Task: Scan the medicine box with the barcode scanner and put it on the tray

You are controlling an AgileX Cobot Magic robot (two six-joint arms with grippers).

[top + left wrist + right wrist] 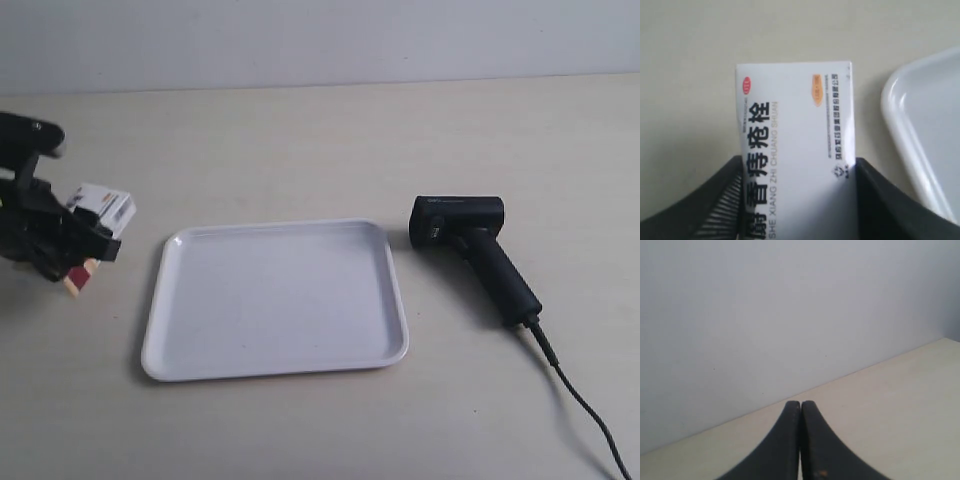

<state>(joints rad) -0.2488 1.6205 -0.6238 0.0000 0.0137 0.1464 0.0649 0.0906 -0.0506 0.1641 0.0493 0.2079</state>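
From outside, my left claw [75, 240] pinches the small white medicine carton [103, 212], the shallow white plastic tray [275, 300] beside it and the black pistol-shaped scanner [475, 250] beyond untouched; its wrist camera shows the carton [797, 150] clamped between both fingers [890, 200], unscanned; my right claw [800, 440] is closed, empty.

Left claw [797, 200] grips the medicine box [797, 145] between its fingers; right claw [800, 440] is pressed closed.

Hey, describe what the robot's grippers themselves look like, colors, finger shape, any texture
Both grippers are black. The left gripper has broad curved fingers; one shows fine ribbed ridges on its inner face. The right gripper has two smooth matte fingers, wide at the base and tapering to rounded tips. In the exterior view the left gripper looks boxy and black. No cables or markings show on them.
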